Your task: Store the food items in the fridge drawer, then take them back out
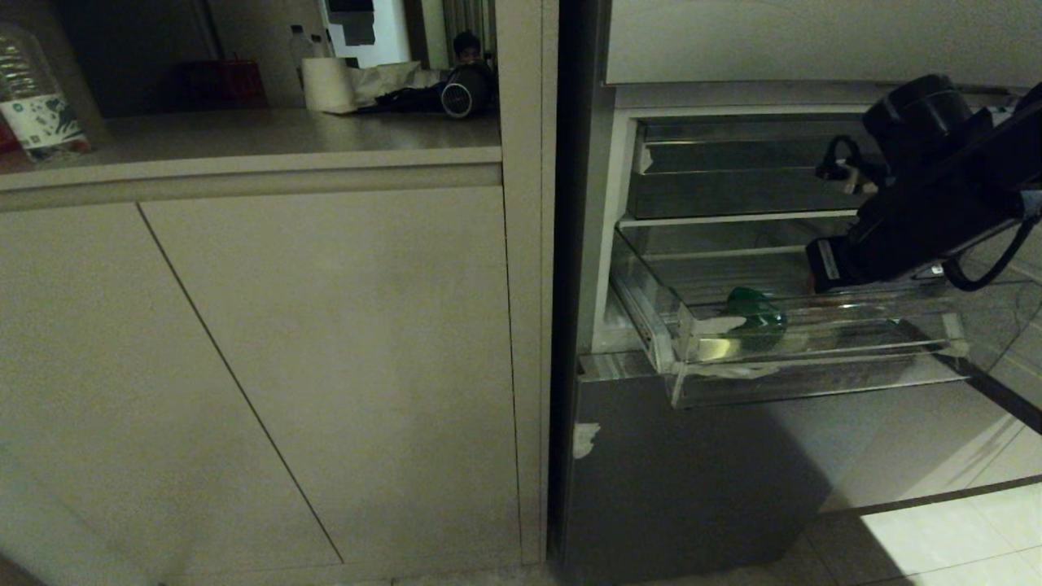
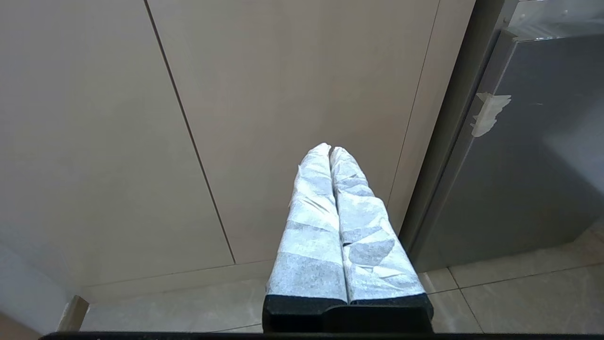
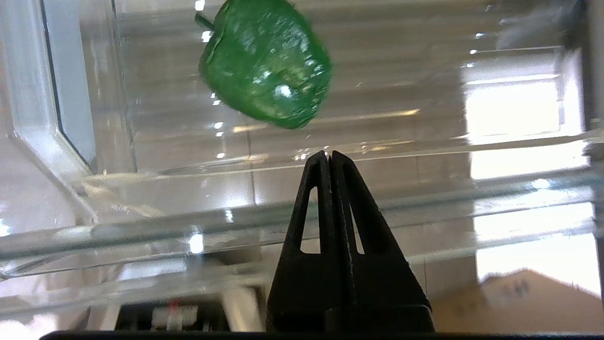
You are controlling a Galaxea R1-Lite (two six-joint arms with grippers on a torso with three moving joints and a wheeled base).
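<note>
Now | fridge drawer (image 1: pixel 814 358): green pepper (image 3: pixel 264 66) inside | right claw (image 3: pixel 329 156) pinched together, empty, above drawer

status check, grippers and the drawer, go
right gripper shut, empty, over the fridge drawer. left gripper shut, parked by the cabinet. green pepper in the open drawer. nothing blocking.

Head view looks down at cabinet (image 1: pixel 326 366); right wrist close inside fridge drawer (image 3: pixel 283 217).

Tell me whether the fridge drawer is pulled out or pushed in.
Pulled out. The clear fridge drawer juts forward past the fridge front, its open top exposed, with a green pepper lying inside it.
</note>
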